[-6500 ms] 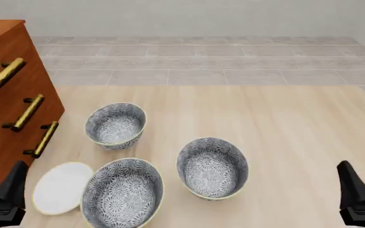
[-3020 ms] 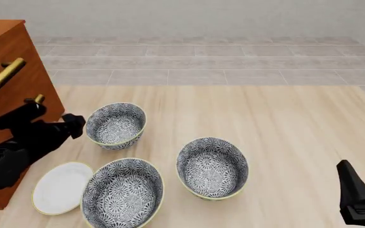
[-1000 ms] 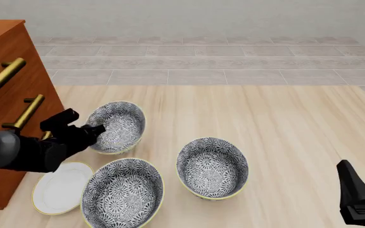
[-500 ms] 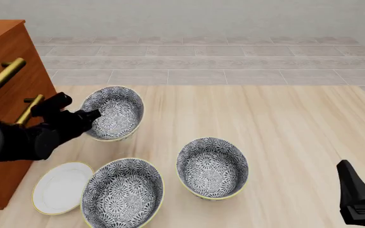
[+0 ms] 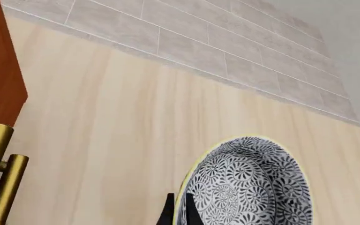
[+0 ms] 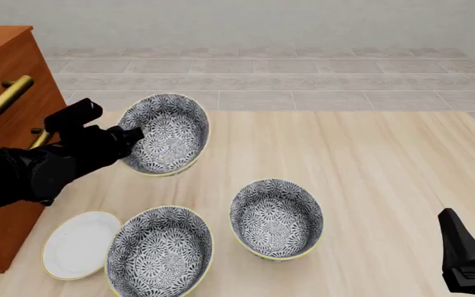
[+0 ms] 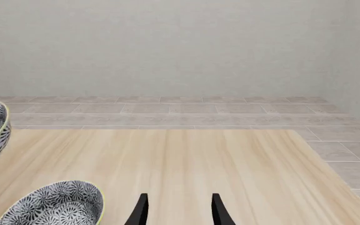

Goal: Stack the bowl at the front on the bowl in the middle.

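Left arm: comes in from 9 o'clock in the front view, dark body stretched across the face of the wooden cabinet (image 6: 7, 74), wrist angled up toward 2 o'clock. Left gripper (image 6: 130, 135) is clamped on the near-left rim of the bowl at the back left. In the left wrist view the pale yellow rim runs between the two dark fingers (image 5: 166, 216), one outside the wall and one inside.

That bowl (image 5: 245, 183) is held up off the table (image 6: 370, 161), tilted, mouth facing roughly 5 o'clock toward the camera. It sits at about 10 o'clock from the table's centre, and its far edge overlaps the grey floor tiles behind.

The bowl in the middle (image 6: 276, 218) stands upright on the wood at 5 o'clock from the lifted one, well apart from it. A third bowl (image 6: 159, 253), alike, stands at 8 o'clock from the middle bowl, near it. A white plate (image 6: 79, 244) lies just beside this third bowl at its 9 o'clock.

Right arm: low at the 4 o'clock corner of the front view. Right gripper (image 7: 178, 211) points level across the table, fingers (image 7: 141, 210) spread with only bare wood between them, gripping nothing.

Cabinet has brass handles (image 6: 2, 99).
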### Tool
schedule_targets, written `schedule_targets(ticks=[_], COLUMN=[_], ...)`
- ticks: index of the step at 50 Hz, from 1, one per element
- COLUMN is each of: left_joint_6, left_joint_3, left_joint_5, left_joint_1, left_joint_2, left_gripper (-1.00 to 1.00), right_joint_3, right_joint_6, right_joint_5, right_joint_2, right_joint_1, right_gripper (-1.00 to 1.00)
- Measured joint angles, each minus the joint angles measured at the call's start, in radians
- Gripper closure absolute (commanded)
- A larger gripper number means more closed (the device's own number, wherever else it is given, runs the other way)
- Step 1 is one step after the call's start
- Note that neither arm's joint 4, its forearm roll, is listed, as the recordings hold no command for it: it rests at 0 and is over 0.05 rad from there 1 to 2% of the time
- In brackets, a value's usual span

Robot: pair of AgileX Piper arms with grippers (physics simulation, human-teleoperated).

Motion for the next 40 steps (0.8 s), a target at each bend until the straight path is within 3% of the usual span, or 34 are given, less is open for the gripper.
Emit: schedule_targets(ticks=[20, 40], left_joint_6=[0.038, 0.123], left_joint_3=[0.019, -0.099], left_joint_5=[0.099, 0.205], left_joint_1=[-0.149, -0.292], left_joint_2=[-0.113, -0.078], left_gripper=[1.00, 1.00], right_joint_3=[0.000, 0.000], right_joint_6=[0.000, 0.000], right_joint_5=[0.000, 0.000], right_joint_2=[0.000, 0.000], right_joint_1=[0.000, 0.000], right_gripper=[-1.00, -1.00])
